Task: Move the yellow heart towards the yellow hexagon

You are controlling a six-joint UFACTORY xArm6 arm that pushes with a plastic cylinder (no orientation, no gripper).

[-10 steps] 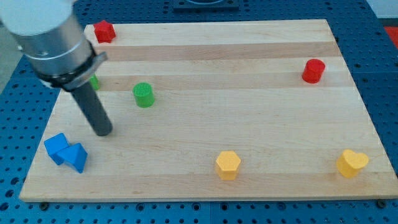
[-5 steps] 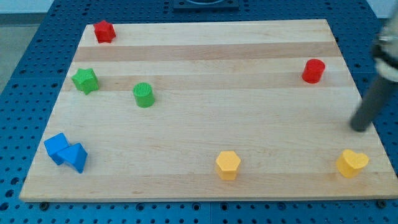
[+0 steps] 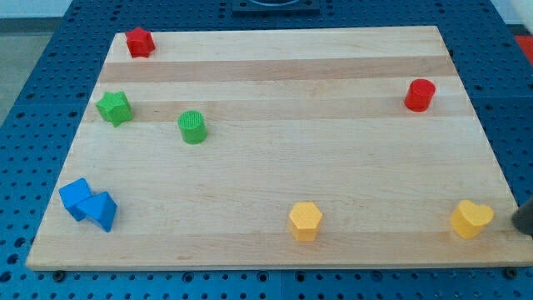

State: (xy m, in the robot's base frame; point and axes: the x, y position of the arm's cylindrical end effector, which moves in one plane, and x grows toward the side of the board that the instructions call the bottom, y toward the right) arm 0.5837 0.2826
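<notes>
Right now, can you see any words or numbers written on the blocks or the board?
None: no words, numbers or signs can be read anywhere.
The wooden board is plain.
The yellow heart, yellow hexagon and the other blocks are bare.
My tip sits just right of the yellow heart, unmarked.

The pale wooden worktop [image 3: 275, 179] carries eight blocks. Along the view's bottom sit a yellow hexagon [image 3: 305, 221] and, at the right corner, a yellow heart [image 3: 470, 218]. Two blue blocks [image 3: 88, 204] touch at the bottom left. A green star [image 3: 114, 108] and green cylinder [image 3: 192, 127] stand at the left, a red block [image 3: 139, 42] at the top left, a red cylinder [image 3: 420, 95] at the right.
</notes>
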